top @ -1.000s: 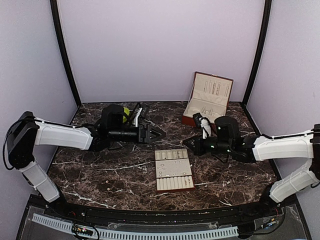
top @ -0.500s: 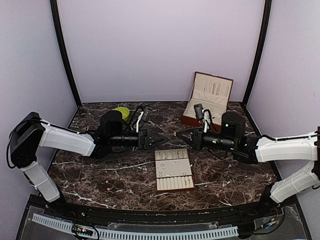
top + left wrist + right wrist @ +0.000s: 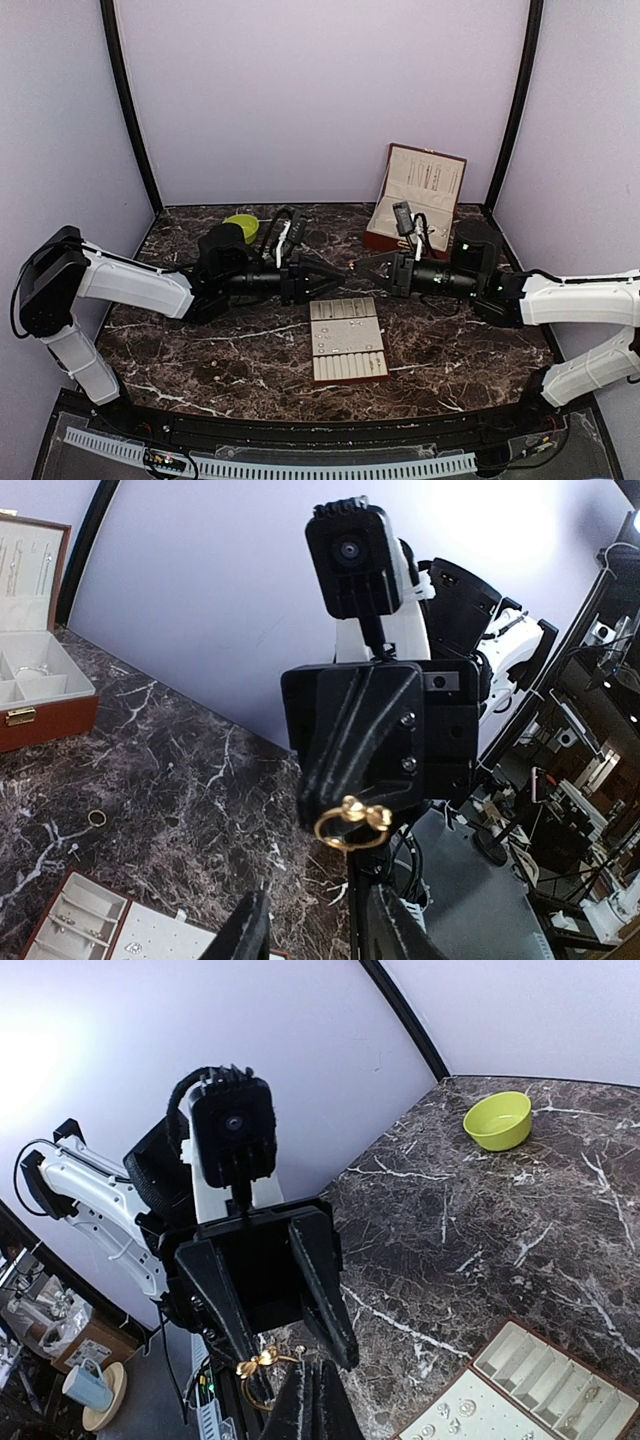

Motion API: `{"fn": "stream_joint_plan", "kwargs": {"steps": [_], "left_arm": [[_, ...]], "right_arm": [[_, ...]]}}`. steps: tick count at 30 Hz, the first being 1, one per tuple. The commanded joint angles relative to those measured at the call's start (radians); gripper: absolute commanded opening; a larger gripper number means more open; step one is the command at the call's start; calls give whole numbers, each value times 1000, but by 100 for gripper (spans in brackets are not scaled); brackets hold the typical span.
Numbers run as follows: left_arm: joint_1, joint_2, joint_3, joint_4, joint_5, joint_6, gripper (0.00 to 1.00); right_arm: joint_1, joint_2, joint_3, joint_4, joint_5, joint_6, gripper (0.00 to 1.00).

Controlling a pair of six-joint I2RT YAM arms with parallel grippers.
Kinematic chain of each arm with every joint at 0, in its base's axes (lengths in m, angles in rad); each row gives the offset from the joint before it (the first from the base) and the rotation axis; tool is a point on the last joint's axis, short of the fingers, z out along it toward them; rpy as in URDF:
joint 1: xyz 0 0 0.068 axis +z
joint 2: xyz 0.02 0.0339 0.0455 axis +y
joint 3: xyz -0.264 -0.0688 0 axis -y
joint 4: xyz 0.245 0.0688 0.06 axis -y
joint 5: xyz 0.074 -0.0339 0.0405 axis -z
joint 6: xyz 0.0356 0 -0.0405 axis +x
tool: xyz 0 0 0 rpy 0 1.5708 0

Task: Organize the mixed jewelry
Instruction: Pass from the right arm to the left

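The dark marble table (image 3: 200,340) carries a beige slotted tray with brown edge (image 3: 347,340) near its front. Behind and right of the tray stands an open brown jewellery box (image 3: 415,200); behind and left, a lime-green bowl (image 3: 241,224). Just behind the tray, above the table, the two arms meet tip to tip. The right gripper (image 3: 360,270) pinches a small gold-coloured hoop (image 3: 352,823). The left gripper (image 3: 335,273) has its fingers spread either side of the hoop. Tiny silvery studs (image 3: 447,1412) lie in the tray.
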Motion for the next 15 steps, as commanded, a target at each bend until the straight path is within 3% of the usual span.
{"fn": "stream_joint_plan", "kwargs": {"steps": [1, 7, 15], "left_arm": [[-31, -48, 17, -3, -43, 98, 36], [-69, -74, 51, -153, -233, 159, 37], [-72, -24, 107, -178, -288, 53, 36]], "right_arm": [[10, -31, 31, -69, 119, 2, 0], [33, -16, 82, -208, 339, -11, 0], [98, 23, 128, -277, 504, -20, 0]]}}
